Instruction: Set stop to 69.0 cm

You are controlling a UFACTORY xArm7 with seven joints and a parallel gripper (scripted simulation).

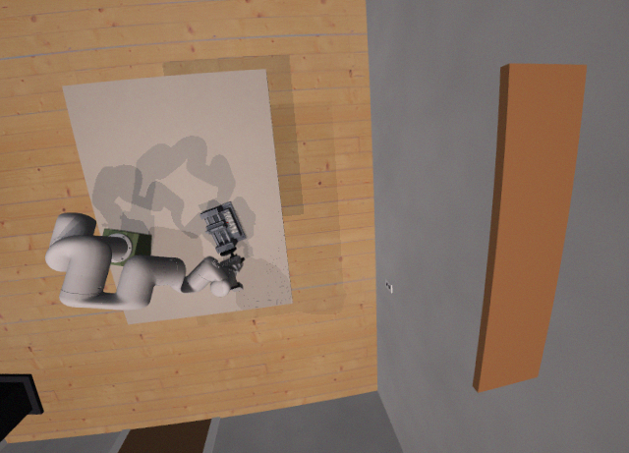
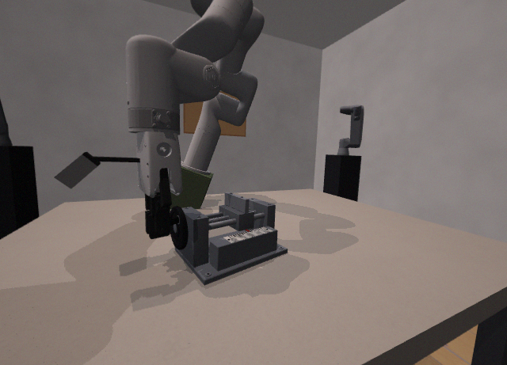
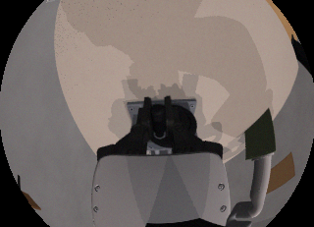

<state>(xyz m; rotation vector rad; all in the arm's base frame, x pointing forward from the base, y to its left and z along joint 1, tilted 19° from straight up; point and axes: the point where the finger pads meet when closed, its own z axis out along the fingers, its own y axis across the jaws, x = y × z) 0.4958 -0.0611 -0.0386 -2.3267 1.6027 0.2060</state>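
A dark grey stop fixture (image 2: 233, 240) stands on the table, with two guide rods, a sliding stop block (image 2: 237, 207) and a counter strip (image 2: 245, 235) on its front block. A black handwheel (image 2: 178, 229) sits at the fixture's left end. My gripper (image 2: 159, 226) hangs straight down beside the wheel, and its black fingers are shut on the wheel's handle. From above, the fixture (image 1: 225, 230) lies near the table's right edge with the gripper (image 1: 234, 261) at its near end. In the wrist view the fingers cover the handle, with the fixture's base plate (image 3: 161, 105) behind them.
The arm's green base (image 2: 192, 189) stands just behind the fixture. Another robot arm on a black pedestal (image 2: 343, 181) stands at the far right. A flat grey paddle on a rod sticks out to the left of the wrist. The table's right edge (image 1: 284, 245) runs close to the fixture.
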